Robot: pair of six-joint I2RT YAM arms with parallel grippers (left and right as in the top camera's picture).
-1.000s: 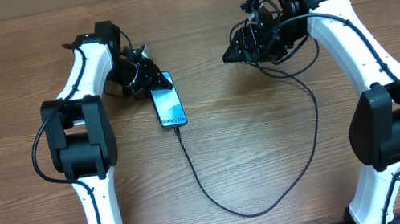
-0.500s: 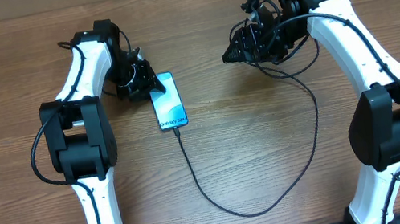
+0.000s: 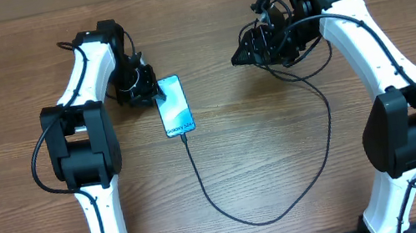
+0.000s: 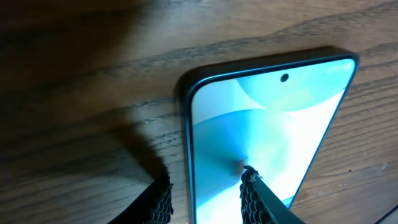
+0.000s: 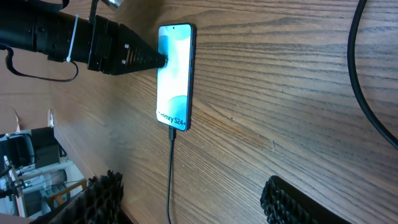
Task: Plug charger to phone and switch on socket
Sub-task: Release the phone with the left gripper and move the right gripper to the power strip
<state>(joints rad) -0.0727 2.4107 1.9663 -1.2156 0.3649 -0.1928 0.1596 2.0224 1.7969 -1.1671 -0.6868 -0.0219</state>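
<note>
1. Black ribbed fingertips (image 4: 252,190) of the left pincer (image 4: 205,190) are seen part-way apart and released, with nothing clasped. One tip is set on the glass and the other over the wood, and the long edge of the phone (image 3: 175,105) lies between them.
2. The phone is laid flat, screen up, on the wooden surface (image 3: 264,149). In the overhead view the left pincer is found at its 10 o'clock corner.
3. At the phone's 6 o'clock end the connector tip (image 5: 172,132) of the charger (image 5: 170,180) is judged to be seated already. From there the cable is run in a wide slack loop toward 5 o'clock and back up to the right arm.
4. The right pincer (image 5: 189,190) is held at the phone's 3 o'clock, well apart from it. Its fingers are spread wide and nothing is held between them.
5. The socket cannot be made out in any view and may be hidden beneath the right arm. Switching it on is judged to be the step left.
6. The phone is expected to be stiff, thin and slick, with glass that could be scratched or cracked. It is best steadied by light pressure from above or taken across its long edges.
7. The cable is expected to be light and limp. It should be gripped at the stiff connector body and never tugged along its length, or the plug may be pulled out.
</note>
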